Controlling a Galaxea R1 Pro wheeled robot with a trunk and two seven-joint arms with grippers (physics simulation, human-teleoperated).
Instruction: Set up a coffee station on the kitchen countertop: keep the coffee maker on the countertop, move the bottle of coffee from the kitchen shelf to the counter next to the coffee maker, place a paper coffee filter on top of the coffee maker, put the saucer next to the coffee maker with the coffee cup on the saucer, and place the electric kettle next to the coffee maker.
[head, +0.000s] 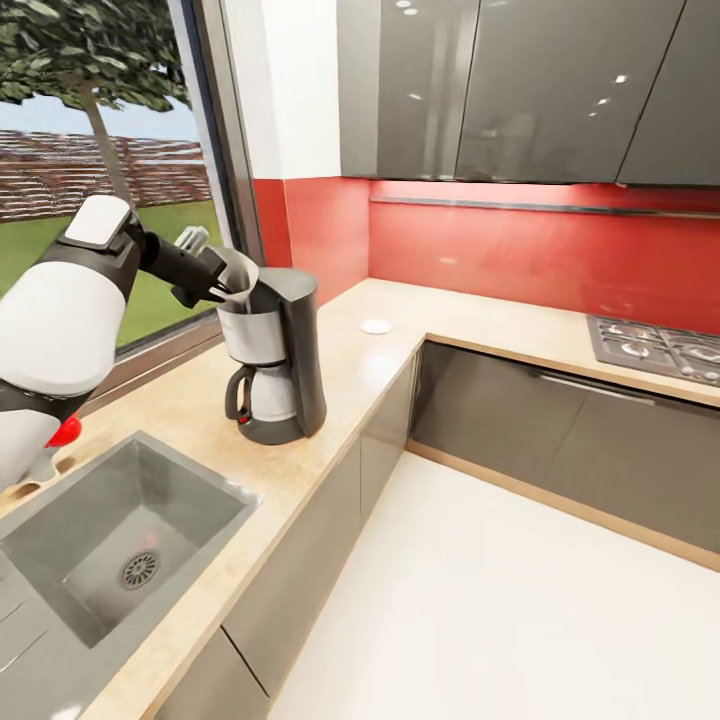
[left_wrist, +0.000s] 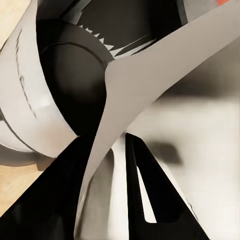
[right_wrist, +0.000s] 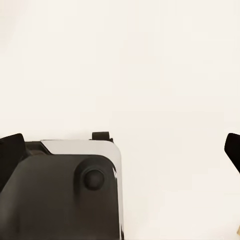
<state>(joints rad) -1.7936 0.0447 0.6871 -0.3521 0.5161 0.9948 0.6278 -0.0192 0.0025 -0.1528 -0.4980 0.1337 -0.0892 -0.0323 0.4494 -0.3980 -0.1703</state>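
Now pinching the paper coffee filter (head: 238, 272) in the left gripper (head: 215, 283), just over the coffee maker (head: 280, 355) top on the countertop (head: 350, 370), tilted toward its opening; right gripper (right_wrist: 120, 150) spread, empty.

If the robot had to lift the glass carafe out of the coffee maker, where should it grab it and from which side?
Probably by the black loop handle of the carafe, which sticks out toward the sink. Approach from that open front side: the coffee maker has its column behind the carafe and its filter basket above, so top and rear look blocked.
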